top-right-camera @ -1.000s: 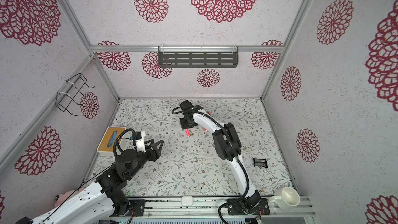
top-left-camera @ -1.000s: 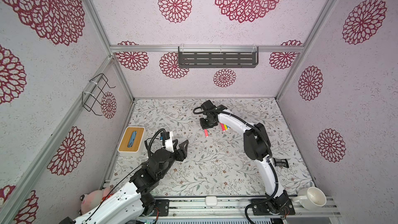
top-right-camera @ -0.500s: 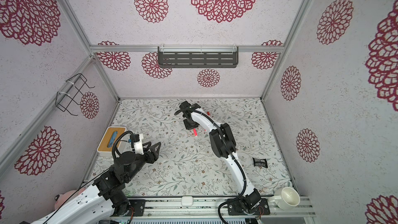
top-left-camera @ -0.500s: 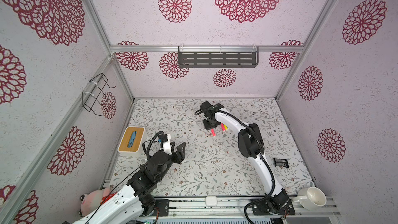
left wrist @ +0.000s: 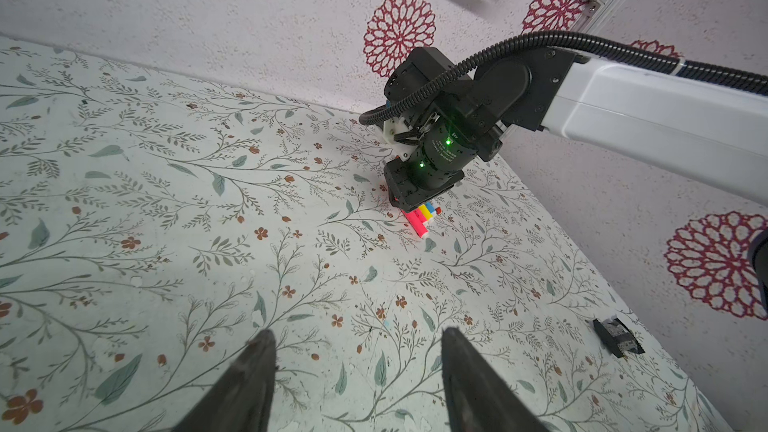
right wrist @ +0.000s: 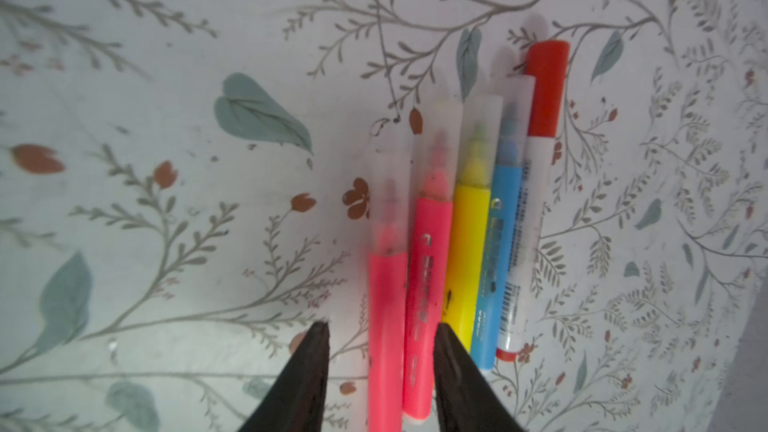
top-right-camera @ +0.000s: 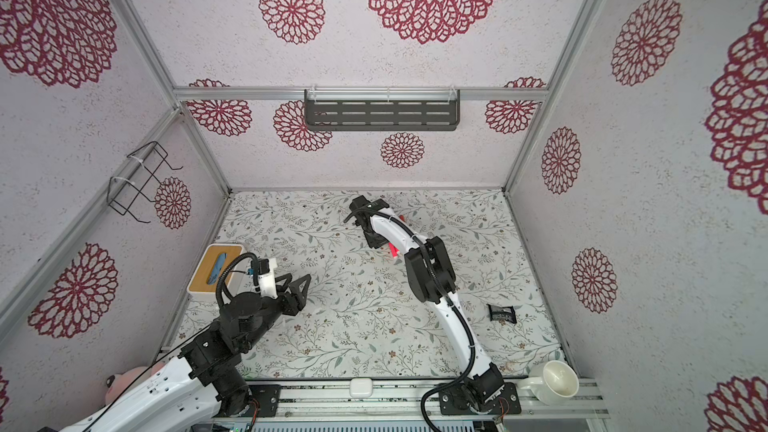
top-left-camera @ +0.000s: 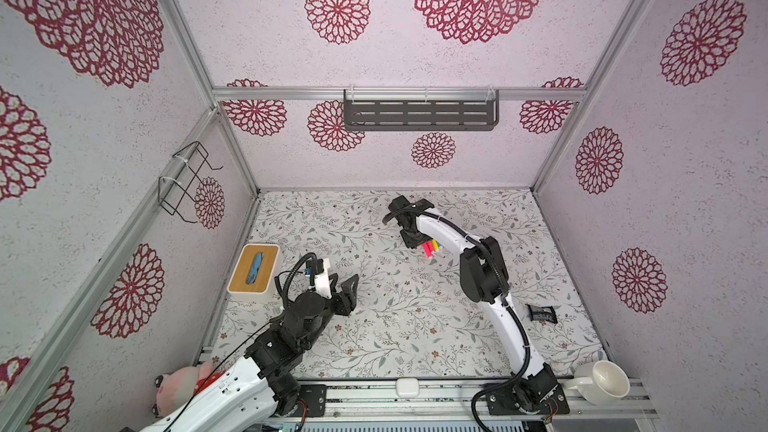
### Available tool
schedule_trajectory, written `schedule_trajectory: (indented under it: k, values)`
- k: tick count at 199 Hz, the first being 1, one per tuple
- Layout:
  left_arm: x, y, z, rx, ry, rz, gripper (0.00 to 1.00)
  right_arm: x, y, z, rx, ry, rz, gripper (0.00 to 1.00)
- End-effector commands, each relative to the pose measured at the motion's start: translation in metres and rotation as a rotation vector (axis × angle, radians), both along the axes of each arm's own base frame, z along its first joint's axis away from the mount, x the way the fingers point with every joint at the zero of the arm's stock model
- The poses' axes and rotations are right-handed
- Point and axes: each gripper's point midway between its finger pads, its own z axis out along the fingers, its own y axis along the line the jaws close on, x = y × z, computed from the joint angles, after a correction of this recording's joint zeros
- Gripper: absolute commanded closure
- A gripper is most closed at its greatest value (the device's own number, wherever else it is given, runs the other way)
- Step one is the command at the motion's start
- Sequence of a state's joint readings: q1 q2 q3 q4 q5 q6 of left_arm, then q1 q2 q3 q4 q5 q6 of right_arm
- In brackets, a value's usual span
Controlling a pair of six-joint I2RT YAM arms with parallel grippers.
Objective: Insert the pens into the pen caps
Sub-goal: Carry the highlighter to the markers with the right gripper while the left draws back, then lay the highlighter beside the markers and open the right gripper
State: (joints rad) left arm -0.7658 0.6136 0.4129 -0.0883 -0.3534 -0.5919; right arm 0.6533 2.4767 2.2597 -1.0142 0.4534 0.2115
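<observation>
Several capped pens [right wrist: 469, 243] lie side by side on the flowered table: two pink, a yellow, a blue and a white one. The pen caps sit on their tips, most of them translucent caps [right wrist: 388, 197] and one a red cap [right wrist: 547, 89]. My right gripper [right wrist: 382, 325] is open low over the two pink pens, with a gap beside its finger. Both top views show the row [top-left-camera: 432, 248] [top-right-camera: 392, 250] under the right gripper [top-left-camera: 417, 243] [top-right-camera: 376, 243]. My left gripper [top-left-camera: 345, 282] [top-right-camera: 297, 280] [left wrist: 358, 332] is open and empty over bare table at the left.
A wood-lidded tissue box [top-left-camera: 253, 270] stands by the left wall. A small black object [top-left-camera: 540, 313] lies at the right. A white cup [top-left-camera: 602, 380] and a small white case [top-left-camera: 406, 387] sit on the front rail. A plush toy [top-left-camera: 183, 380] lies at the front left.
My right gripper carried a pink pen to the right, up against the other pens, and its jaws have opened. My left arm drew back slightly toward the front left.
</observation>
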Motion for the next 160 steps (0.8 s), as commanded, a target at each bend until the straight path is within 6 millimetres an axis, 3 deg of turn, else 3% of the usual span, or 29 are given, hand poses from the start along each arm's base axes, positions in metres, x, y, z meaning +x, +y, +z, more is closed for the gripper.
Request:
schedule_trajectory:
  k: [1,56,160]
  values:
    - [-0.002,0.000,0.002,-0.014,-0.005,-0.003,0.35,-0.010,0.020,0.066,0.069,-0.123,0.030,0.56]
    - [-0.004,0.005,-0.001,-0.013,0.001,0.013,0.35,-0.037,0.046,0.042,0.255,0.011,0.077,0.56]
    - [-0.011,0.019,-0.003,-0.018,-0.002,0.047,0.35,-0.028,0.024,-0.007,0.284,0.099,0.007,0.55]
